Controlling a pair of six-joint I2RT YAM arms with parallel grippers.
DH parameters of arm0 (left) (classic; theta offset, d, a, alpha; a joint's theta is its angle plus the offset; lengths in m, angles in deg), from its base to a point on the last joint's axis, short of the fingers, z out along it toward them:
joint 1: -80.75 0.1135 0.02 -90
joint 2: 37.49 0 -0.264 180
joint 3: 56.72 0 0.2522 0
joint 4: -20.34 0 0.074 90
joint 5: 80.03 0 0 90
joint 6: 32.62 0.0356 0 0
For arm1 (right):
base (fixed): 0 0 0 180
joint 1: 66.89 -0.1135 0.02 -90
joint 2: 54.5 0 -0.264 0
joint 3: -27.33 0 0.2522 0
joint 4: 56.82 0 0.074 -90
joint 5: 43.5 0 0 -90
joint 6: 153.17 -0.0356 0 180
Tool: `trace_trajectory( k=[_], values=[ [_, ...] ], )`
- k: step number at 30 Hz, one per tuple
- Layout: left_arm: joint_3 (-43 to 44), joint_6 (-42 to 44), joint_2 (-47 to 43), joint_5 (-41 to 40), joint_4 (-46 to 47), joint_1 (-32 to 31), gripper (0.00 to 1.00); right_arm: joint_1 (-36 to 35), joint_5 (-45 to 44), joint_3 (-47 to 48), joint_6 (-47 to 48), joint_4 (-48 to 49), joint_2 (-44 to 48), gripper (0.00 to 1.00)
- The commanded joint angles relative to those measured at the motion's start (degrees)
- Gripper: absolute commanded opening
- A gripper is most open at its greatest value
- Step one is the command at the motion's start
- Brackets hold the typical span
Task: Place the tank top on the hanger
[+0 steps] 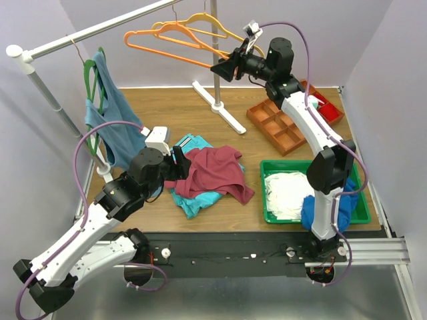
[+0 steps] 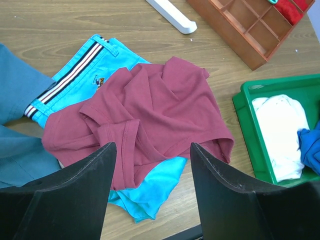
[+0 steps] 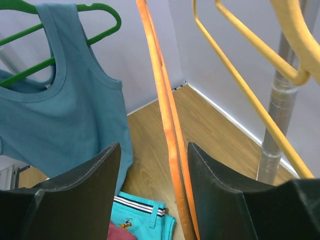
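On my right wrist feed the hanger (image 3: 170,130) runs as an orange bar between the fingers of the right gripper (image 3: 153,145). The jaws stand apart around it. The bar sits close to the right-hand finger, with a clear gap on the other side, so I see no clamp on it. The yellow hanger (image 3: 240,55) hangs just beside the orange one, and the rack's grey post (image 3: 277,120) stands behind that. Off to the other side, the green hanger (image 3: 100,10) carries the blue-grey tank top (image 3: 65,115).

A maroon garment (image 2: 165,100) lies crumpled on the table (image 2: 50,25), on top of the turquoise garment (image 2: 80,65) with the striped waistband. The left gripper (image 2: 150,147) hangs over its near edge with the jaws wide and nothing between them but cloth below. The tips do not touch the fabric. The blue-grey top drapes into the left edge of that feed, close to the arm. The rack's white foot (image 2: 172,15) lies beyond the pile.

The green tray (image 2: 280,82) sits to the right of the pile and holds a white cloth (image 2: 282,130) with a blue cloth (image 2: 310,150) at its near end. The brown divided tray (image 2: 235,35) sits farther back, with something red (image 2: 292,9) in one far compartment.
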Motion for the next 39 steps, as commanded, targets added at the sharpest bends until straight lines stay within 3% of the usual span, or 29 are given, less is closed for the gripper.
trace_trajectory(
  k=[1,6,12,19,25,39],
  values=[
    [-0.4,0.2,-0.1,1.2,1.0,0.4,0.69,-1.3,-4.2,3.2,3.9,-3.7,1.0,0.64],
    [-0.4,0.2,0.0,1.4,1.1,0.6,0.69,-3.6,-10.8,2.6,7.7,-7.7,2.2,0.63],
    [-0.6,0.0,0.0,1.8,1.2,0.8,0.69,-6.1,-19.3,-1.9,10.5,-8.6,5.8,0.54],
    [-0.9,-0.2,-0.2,2.1,1.4,1.0,0.69,-6.7,-24.8,-6.0,9.6,-7.7,9.6,0.21],
    [-1.0,-0.4,-0.1,2.1,1.5,1.3,0.68,-6.8,-26.9,-7.9,7.8,-6.6,13.0,0.02],
    [-1.1,-0.4,0.1,2.1,1.4,1.5,0.68,-6.8,-28.4,-11.5,5.7,-6.0,16.9,0.01]
  ],
)
